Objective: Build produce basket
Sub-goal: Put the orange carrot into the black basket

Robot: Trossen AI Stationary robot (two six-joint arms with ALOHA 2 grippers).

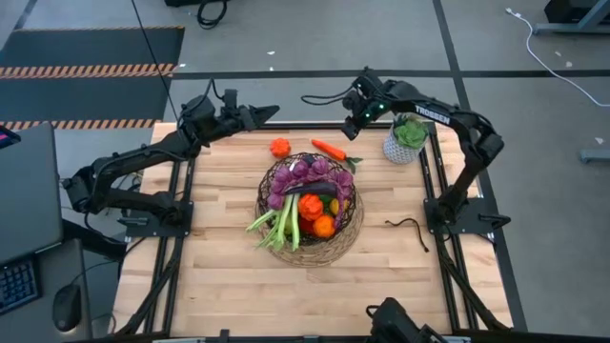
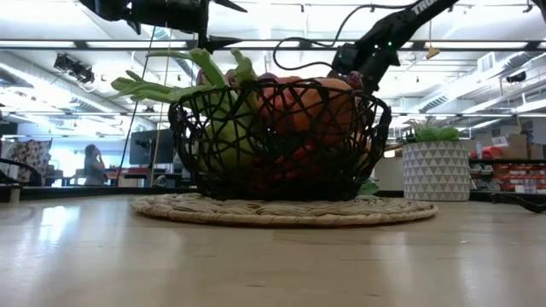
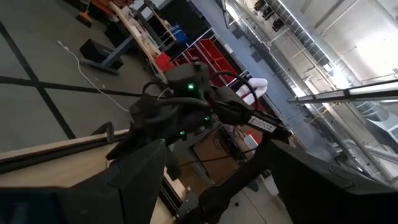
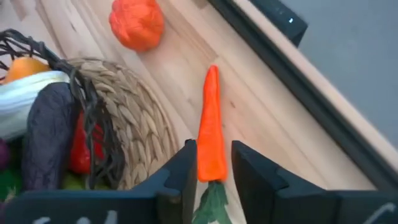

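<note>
Right wrist view: my right pincer (image 4: 211, 171) is still well above the carrot (image 4: 211, 127) lying on the table (image 4: 186, 68) beside the basket (image 4: 134, 118), fingers not yet around its thick end. Looks light, stiff, slick; grip mid-body.

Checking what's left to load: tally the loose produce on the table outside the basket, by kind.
carrot: 1
orange pepper: 1
Total: 2
</note>
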